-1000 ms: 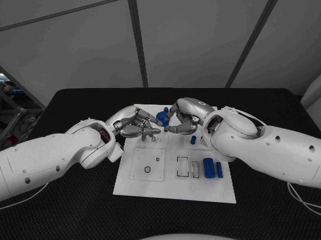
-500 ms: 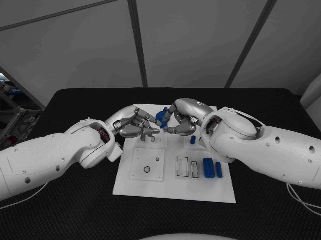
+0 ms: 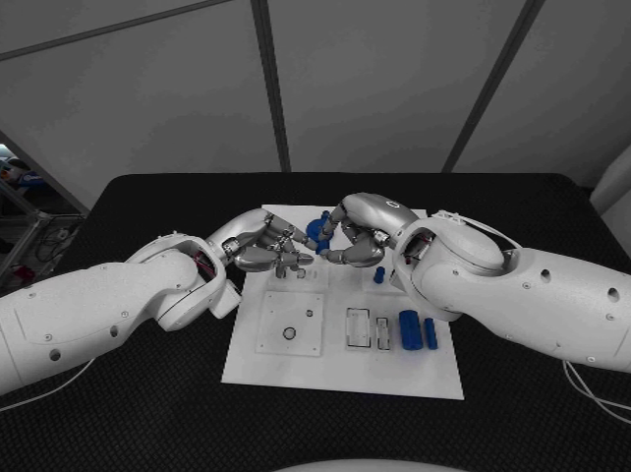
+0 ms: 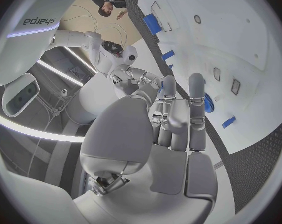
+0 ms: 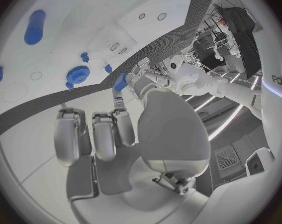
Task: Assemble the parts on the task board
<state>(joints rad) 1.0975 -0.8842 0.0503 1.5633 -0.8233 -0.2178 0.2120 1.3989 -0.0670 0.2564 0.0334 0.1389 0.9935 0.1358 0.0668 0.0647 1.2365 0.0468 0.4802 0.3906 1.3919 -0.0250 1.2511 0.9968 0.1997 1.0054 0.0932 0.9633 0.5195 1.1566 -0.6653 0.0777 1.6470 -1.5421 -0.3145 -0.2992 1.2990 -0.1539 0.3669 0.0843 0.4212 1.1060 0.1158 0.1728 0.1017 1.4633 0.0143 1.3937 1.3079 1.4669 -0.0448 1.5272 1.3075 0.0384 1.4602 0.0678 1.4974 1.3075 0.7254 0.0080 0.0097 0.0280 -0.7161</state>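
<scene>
The white task board [image 3: 347,369] lies mid-table. Over its far end my left hand [image 3: 270,246] and right hand [image 3: 353,236] meet fingertip to fingertip. A small oblong blue part [image 5: 121,82] sits at the tip of my right hand's [image 5: 97,134] fingers, with the left hand's fingers [image 5: 140,70] touching its other end. Which hand carries it I cannot tell for sure. Beneath them a blue gear [image 4: 208,102] [image 5: 77,74] stands on the board, just past my left hand's fingertips [image 4: 197,84].
Two blue cylinders [image 3: 411,331] [image 3: 430,332] lie at the board's right side, beside empty rectangular slots [image 3: 358,327]. A small blue peg [image 3: 381,275] stands near my right forearm. Black table [image 3: 145,413] surrounds the board.
My right hand has crept slightly toward the left hand. The left hand and the parts on the board stay as they were.
</scene>
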